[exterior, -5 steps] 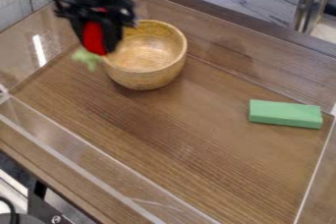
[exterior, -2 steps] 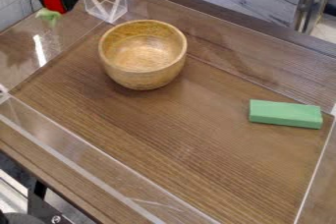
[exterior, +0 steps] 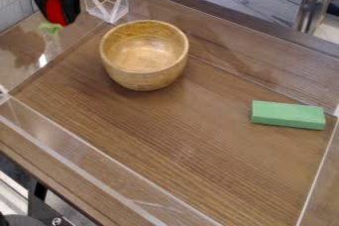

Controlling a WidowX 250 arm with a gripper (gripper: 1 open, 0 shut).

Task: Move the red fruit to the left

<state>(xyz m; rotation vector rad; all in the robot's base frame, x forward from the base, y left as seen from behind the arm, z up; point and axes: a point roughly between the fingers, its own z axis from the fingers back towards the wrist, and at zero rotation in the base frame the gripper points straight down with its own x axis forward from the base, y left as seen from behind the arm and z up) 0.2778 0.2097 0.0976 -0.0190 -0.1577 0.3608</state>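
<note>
The red fruit [exterior: 56, 9] hangs at the far left of the table, upper-left in the camera view, with its light-green cap [exterior: 51, 29] pointing down. My gripper [exterior: 56, 8] is shut on it from above, black fingers on either side. The fruit sits just above the wood surface, well left of the wooden bowl [exterior: 146, 55]; whether it touches the table is unclear.
The empty wooden bowl stands centre-left. A flat green block [exterior: 288, 115] lies at the right. Clear acrylic walls [exterior: 106, 4] ring the wooden table [exterior: 185, 151], with a corner close beside the gripper.
The gripper carried the red fruit from the bowl's left rim further to the left and back, then sank slightly. Bowl and green block stayed put.
</note>
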